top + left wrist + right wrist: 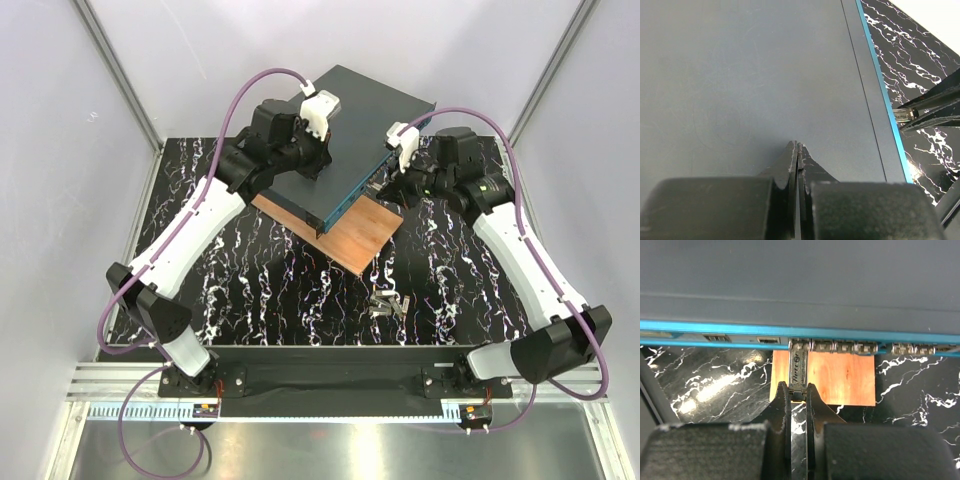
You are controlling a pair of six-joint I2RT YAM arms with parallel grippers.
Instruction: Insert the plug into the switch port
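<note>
The right end effector (796,388) grips the plug (797,362), tip at the switch (790,290) ports.

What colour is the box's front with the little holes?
The switch front face is bright teal-blue; right wrist view shows it best.

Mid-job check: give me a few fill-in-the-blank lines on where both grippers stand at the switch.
The right gripper holds the slim silver-grey plug with its tip at a ____ in the lighter teal front face of the large flat dark grey-teal switch.
The left gripper, jaws ____, is at the switch's top.
A thin brown ____ board lies under the switch.
Missing words: port; shut; wooden.
</note>
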